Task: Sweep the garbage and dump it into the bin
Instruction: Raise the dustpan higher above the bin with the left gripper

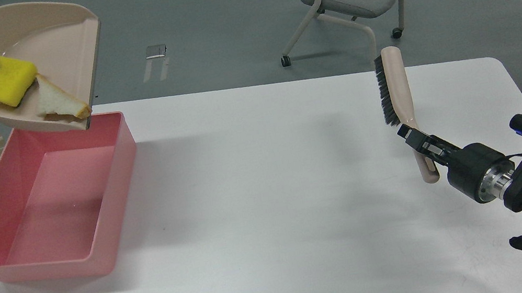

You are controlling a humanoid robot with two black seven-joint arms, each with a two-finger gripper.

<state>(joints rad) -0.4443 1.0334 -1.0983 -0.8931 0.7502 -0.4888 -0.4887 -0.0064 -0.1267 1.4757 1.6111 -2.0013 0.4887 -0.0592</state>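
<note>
Garbage sits in our beige dustpan (38,51), held in the air over the far end of the pink bin (45,204): the yellow sponge block (10,79) lies deeper in the pan, the bread slice (55,102) right at the lip, which tilts down toward the bin. Our left gripper is out of frame past the pan's handle, so we cannot tell its grip. Our right gripper (416,139), well to the right of the bin, is clamped on the handle of the hand brush (397,86), bristles facing left and clear of the white table (271,208).

The risk, as we judge it, is a miss. The lip hangs close to the bin's far wall (not over its middle), so the bread could slide out beyond the rim. The light sponge could bounce off a wall and out.
</note>
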